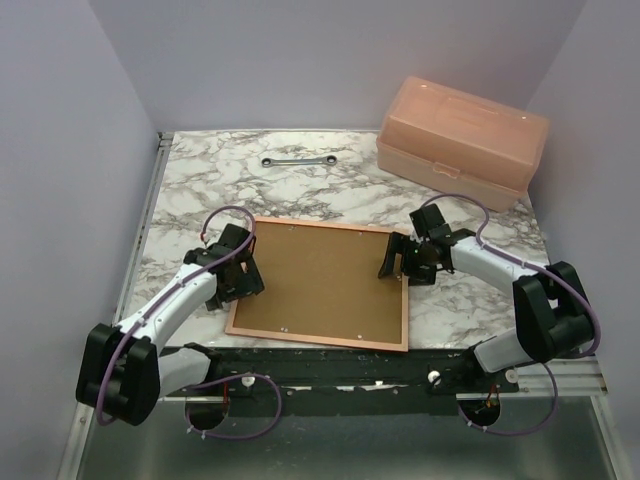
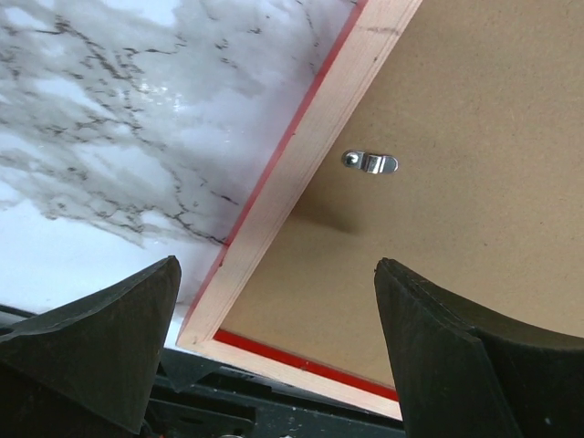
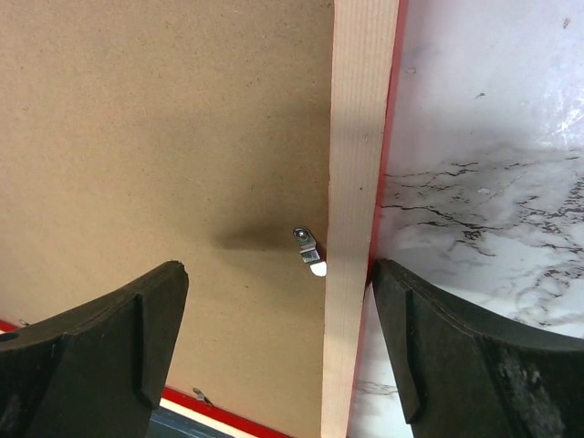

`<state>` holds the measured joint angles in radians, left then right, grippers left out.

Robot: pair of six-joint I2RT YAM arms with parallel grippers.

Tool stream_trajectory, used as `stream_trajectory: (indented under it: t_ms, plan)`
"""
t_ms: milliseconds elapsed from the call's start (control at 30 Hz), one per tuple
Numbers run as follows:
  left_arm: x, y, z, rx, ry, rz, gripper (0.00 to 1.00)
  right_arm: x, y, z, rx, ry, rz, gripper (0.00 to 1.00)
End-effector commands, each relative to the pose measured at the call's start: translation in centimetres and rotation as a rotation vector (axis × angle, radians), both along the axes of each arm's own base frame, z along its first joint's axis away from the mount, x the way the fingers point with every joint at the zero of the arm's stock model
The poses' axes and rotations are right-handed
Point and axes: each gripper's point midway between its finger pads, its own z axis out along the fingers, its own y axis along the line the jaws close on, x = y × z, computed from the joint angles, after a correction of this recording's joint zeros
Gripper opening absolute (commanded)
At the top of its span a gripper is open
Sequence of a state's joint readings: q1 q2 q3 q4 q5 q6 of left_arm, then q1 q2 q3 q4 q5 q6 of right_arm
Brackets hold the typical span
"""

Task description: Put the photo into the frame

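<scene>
The frame [image 1: 320,341] lies face down in the middle of the marble table, pale wood back up, with a red edge showing. A brown backing board [image 1: 320,280] fills it. The photo is hidden. My left gripper [image 1: 240,265] is open over the frame's left rail [image 2: 301,173], nothing between its fingers. On the opposite side my right gripper [image 1: 395,262] hangs open over the right rail [image 3: 356,137]. A small metal clip [image 2: 370,162] sits on the board near the left rail. Another clip [image 3: 308,246] points at the right rail.
A pink plastic box [image 1: 462,140] stands at the back right. A metal wrench [image 1: 298,160] lies at the back centre. Pale walls close in the table [image 1: 200,190] on three sides. The frame's near rail lies close to the table's front edge.
</scene>
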<state>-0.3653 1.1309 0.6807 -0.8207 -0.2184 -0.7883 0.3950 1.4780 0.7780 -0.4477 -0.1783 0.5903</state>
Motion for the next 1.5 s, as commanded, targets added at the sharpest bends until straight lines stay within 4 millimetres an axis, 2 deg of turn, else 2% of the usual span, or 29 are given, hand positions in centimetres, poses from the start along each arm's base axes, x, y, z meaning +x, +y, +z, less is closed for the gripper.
stream_trajectory:
  t_ms: [0, 133, 267, 533, 600, 833, 1100, 1300, 1367, 1467]
  plan:
    - [0.2, -1.7, -1.6, -0.080, 0.045, -0.059, 0.89, -2.3, 0.5, -1.6, 0.040, 0.102, 0.008, 0.90]
    - [0.2, -3.7, -2.3, -0.180, 0.055, -0.110, 0.87, -1.5, 0.2, -1.1, 0.008, 0.083, 0.010, 0.90]
    - [-0.2, -6.4, -1.7, -0.340, 0.032, -0.157, 0.83, -0.8, -0.5, -0.7, -0.041, 0.069, 0.008, 0.89]
    - [-1.8, -8.3, -0.4, -0.459, -0.017, -0.168, 0.81, 0.0, -2.5, -0.4, -0.174, 0.066, 0.001, 0.89]
    - [-2.0, -7.8, -0.5, -0.432, -0.015, -0.149, 0.82, 0.2, -3.1, -0.3, -0.210, 0.061, -0.008, 0.89]
    - [-1.8, -4.1, -0.6, -0.228, -0.016, -0.064, 0.89, 1.5, -5.1, 0.1, -0.339, 0.042, -0.043, 0.90]
    - [-1.5, -2.8, -0.8, -0.154, -0.023, -0.053, 0.90, 2.8, -2.2, 0.7, -0.263, 0.038, 0.048, 0.90]
    - [-1.6, -2.5, -0.8, -0.140, -0.026, -0.040, 0.90, 2.8, 0.8, 1.0, -0.246, 0.035, 0.125, 0.90]
    - [-1.6, -2.4, -0.8, -0.136, -0.026, -0.036, 0.90, 2.6, 1.0, 1.1, -0.246, 0.033, 0.124, 0.90]
    - [-1.6, -2.3, -0.9, -0.131, -0.023, -0.034, 0.90, 2.8, -0.4, 1.3, -0.301, 0.006, 0.080, 0.91]
